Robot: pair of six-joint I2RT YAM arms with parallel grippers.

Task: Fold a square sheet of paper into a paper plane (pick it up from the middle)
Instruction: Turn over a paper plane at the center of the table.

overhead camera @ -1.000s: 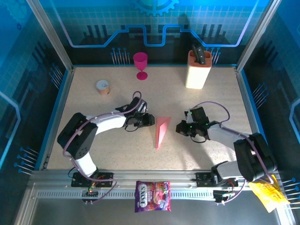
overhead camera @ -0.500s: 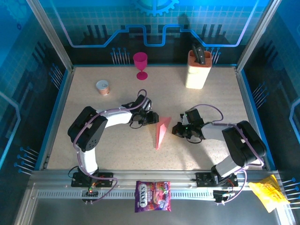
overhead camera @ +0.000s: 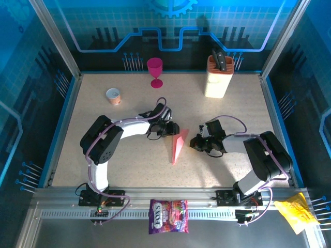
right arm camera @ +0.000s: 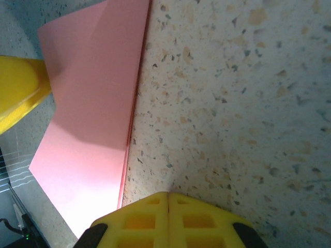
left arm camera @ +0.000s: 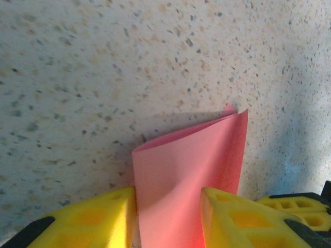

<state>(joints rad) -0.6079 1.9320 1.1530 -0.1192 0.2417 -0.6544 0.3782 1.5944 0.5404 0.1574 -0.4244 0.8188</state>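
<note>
**Table** point(overhead camera: 116, 156): speckled beige top inside blue walls. Read as a clock face from above, 12 at the far edge.

- **Small pale cup** point(overhead camera: 113, 95): at 10 o'clock, upright, well apart from everything else.
- **Left pincer** point(overhead camera: 172, 131) point(left arm camera: 168, 199): just off centre toward 9 o'clock, low over the table, pointing toward 3 o'clock. Yellow fingers point(left arm camera: 88, 217) parted, with a raised flap of the pink paper between them and against both. Clamped or merely straddling: cannot tell.
- **Magenta goblet** point(overhead camera: 154, 70): at 12 o'clock, upright, near the far edge.
- **Pink paper** point(overhead camera: 178, 144) point(left arm camera: 191, 175) point(right arm camera: 93, 103): at table centre, between the two pincers. Folded to a narrow pointed wedge, broad end toward 12, tip toward 6.
- **Purple candy bag** point(overhead camera: 168, 216): at 6 o'clock, off the table, lying on the metal rail.
- **Right pincer** point(overhead camera: 194, 142) point(right arm camera: 168, 199): just off centre toward 3 o'clock. Clenched, fingers pressed together, nothing between them. Just beside the paper's right edge.
- **Cream knife block** point(overhead camera: 218, 77): at 1 o'clock, upright, dark handles in its top.
- **Yellow crumpled wrapper** point(overhead camera: 295, 212): at 4 o'clock, beyond the table's near right corner.
</note>
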